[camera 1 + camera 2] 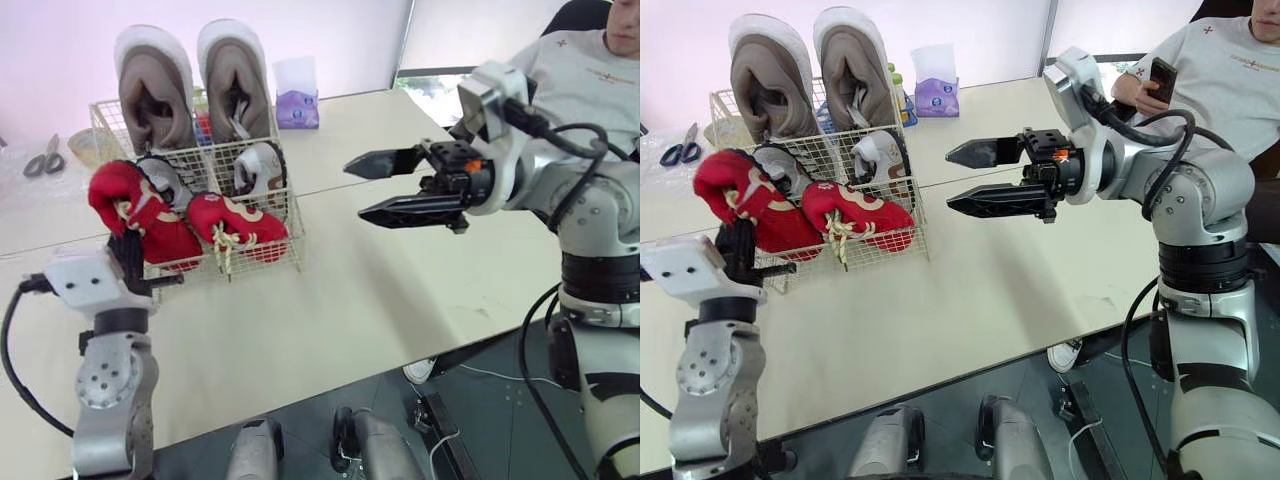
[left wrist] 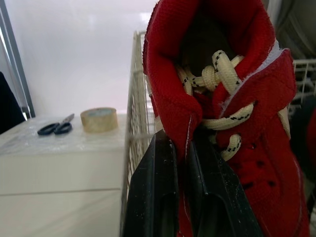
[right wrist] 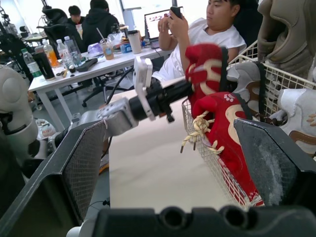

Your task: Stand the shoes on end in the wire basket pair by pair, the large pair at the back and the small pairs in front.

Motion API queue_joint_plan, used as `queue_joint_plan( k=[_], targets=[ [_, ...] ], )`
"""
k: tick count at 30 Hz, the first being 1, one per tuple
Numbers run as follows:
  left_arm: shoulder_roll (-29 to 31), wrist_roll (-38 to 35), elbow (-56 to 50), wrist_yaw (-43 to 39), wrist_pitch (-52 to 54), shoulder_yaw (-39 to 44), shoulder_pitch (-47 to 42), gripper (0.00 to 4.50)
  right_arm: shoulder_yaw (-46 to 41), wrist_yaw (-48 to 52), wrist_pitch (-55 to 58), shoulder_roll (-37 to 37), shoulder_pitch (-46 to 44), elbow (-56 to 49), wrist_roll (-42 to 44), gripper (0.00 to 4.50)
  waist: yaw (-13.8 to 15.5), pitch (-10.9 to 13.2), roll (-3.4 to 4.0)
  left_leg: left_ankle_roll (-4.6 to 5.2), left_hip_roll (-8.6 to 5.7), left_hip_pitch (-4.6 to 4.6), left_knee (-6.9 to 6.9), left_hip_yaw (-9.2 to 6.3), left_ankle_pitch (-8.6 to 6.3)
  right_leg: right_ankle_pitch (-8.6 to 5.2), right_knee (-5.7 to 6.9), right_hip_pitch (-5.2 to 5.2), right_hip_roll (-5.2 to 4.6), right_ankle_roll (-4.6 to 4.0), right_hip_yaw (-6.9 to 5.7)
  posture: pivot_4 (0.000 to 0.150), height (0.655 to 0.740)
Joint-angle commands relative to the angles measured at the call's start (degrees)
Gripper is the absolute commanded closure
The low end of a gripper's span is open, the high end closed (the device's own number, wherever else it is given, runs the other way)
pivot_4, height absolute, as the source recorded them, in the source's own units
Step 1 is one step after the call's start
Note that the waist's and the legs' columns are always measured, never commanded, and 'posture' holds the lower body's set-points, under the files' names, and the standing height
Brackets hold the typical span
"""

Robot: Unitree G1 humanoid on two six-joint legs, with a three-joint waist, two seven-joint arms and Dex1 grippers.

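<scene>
A wire basket (image 1: 282, 205) stands on the table at the left. Two large beige shoes (image 1: 155, 85) stand on end at its back. Small white-and-grey shoes (image 1: 258, 165) sit in the middle row. One red shoe (image 1: 240, 228) leans in the front row. A second red shoe (image 1: 135, 210) is at the basket's front left corner, and my left gripper (image 1: 125, 250) is shut on its collar edge (image 2: 168, 113). My right gripper (image 1: 355, 190) hangs open over the table to the right of the basket, holding nothing.
A purple tissue pack (image 1: 296, 95) stands to the right of the basket's back end. Scissors (image 1: 44, 158) and a tape roll (image 2: 98, 119) lie to the basket's left. A person (image 1: 1200, 70) sits past the table's right end with a phone. The table's front edge runs close below my arms.
</scene>
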Motion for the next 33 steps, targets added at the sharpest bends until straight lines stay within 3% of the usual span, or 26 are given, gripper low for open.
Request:
queue_joint_plan(
  k=[1, 4, 8, 11, 15, 18, 21, 23, 26, 33],
  targets=[
    [0.16, 0.07, -2.4, -1.62, -0.19, 0.11, 1.8, 4.48, -0.87, -0.21, -1.26, 0.38, -1.5, 0.18, -0.31, 0.0, -0.01, 0.0, 0.0, 0.01, 0.01, -0.01, 0.0, 0.0, -0.02, 0.0, -0.02, 0.0, 0.0, 0.0, 0.0, 0.15, 0.74],
    [0.65, -1.75, -4.95, -2.68, 1.29, 1.34, 2.75, 4.48, -0.83, -0.38, -1.47, 0.6, -1.19, 0.34, -0.21, 0.0, -0.08, 0.01, 0.01, 0.03, 0.02, -0.02, 0.0, 0.01, -0.09, -0.01, -0.03, -0.02, 0.01, 0.0, 0.0, 0.15, 0.74],
    [2.07, -5.61, -10.05, -4.39, 5.14, 3.7, 4.77, 3.0, -0.71, -0.49, -1.82, 1.08, -0.48, 0.65, -0.35, 0.0, -0.08, 0.03, 0.04, 0.07, 0.06, -0.04, 0.0, 0.05, -0.23, -0.01, -0.04, -0.06, 0.03, 0.02, 0.01, 0.15, 0.74],
    [2.84, -11.86, -15.04, -4.83, 11.0, 6.14, 7.34, 1.54, -0.63, -0.29, -1.84, 1.0, 0.72, 0.22, -0.64, 0.0, -0.03, 0.03, 0.04, 0.08, 0.08, -0.06, 0.0, 0.04, -0.23, -0.02, -0.03, -0.1, 0.07, 0.02, 0.01, 0.15, 0.74],
    [3.16, -31.87, -20.53, -4.21, 16.94, 13.93, 15.91, 1.54, -0.12, -0.24, -2.1, 0.9, 2.97, -0.51, -1.53, 0.0, -0.15, 0.05, 0.07, -0.05, 0.09, -0.06, 0.0, 0.03, -0.31, -0.03, -0.08, -0.09, 0.03, 0.0, 0.02, 0.15, 0.74],
    [5.64, -43.43, -20.65, -5.38, 17.32, 19.31, 22.55, 1.54, 0.19, -0.85, -2.12, 0.9, 5.03, -1.45, -2.16, 0.0, -0.27, 0.11, 0.18, -0.13, 0.1, -0.05, 0.0, -0.01, -0.36, -0.03, -0.22, -0.11, 0.03, 0.0, 0.0, 0.15, 0.74],
    [9.97, -52.01, -20.13, -9.36, 17.14, 24.7, 29.75, 1.54, 1.82, -0.81, -2.9, -0.66, 9.06, -2.83, -4.7, 0.0, -0.4, 0.19, 0.48, -0.16, 0.25, -0.28, 0.0, -0.51, -0.39, -0.03, -1.12, -0.01, 0.21, 0.0, -0.44, 0.15, 0.74],
    [13.32, -54.52, -20.41, -12.47, 17.7, 26.99, 34.67, 1.54, 2.83, -0.66, -3.82, -2.16, 12.52, -3.8, -6.53, 0.0, -0.55, 0.17, 0.63, -0.16, 0.57, -0.71, -0.04, -1.25, -0.4, -0.02, -1.87, 0.07, 0.41, 0.01, -0.81, 0.15, 0.74],
    [17.75, -53.93, -18.67, -16.49, 18.38, 29.26, 39.65, 1.54, 3.23, -1.66, -4.03, -2.92, 17.4, -5.19, -7.39, 0.0, -0.54, 0.18, 0.84, -0.15, 0.45, -0.89, -0.06, -1.09, -0.41, -0.02, -1.79, -0.07, 0.06, 0.02, -0.76, 0.15, 0.74],
    [22.99, -49.27, -10.85, -25.61, 18.52, 28.09, 40.66, 1.54, 3.72, -2.9, -5.66, -3.23, 21.16, -5.99, -9.49, 0.0, -0.42, 0.21, 0.96, -0.07, 0.11, -0.98, -0.02, -0.68, -0.49, -0.02, -1.77, -0.38, 0.18, 0.01, -0.63, 0.15, 0.74]
  ],
)
